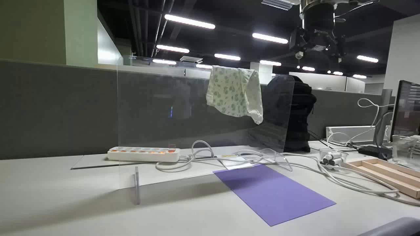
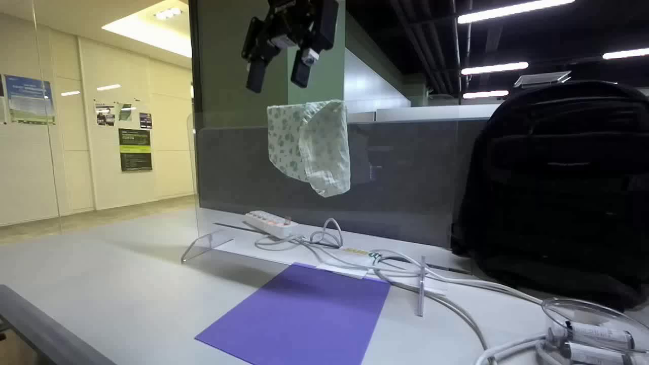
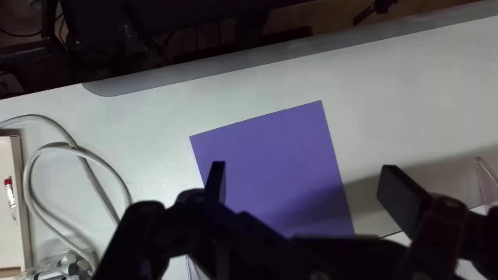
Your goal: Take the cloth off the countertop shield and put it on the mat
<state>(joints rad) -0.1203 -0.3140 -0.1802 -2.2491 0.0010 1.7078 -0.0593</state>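
Hanging over shield [image 1: 193, 134], cloth [image 1: 228, 91] is lower than & apart from jaws, spread wide, per both ext. views.

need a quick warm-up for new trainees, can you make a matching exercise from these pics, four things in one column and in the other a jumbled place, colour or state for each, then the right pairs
Column one
1. cloth
2. mat
3. gripper
4. power strip

Column two
A. white with orange switches
B. purple, flat on the desk
C. draped over the top edge of the clear shield
D. open, holding nothing

Pairs: 1-C; 2-B; 3-D; 4-A
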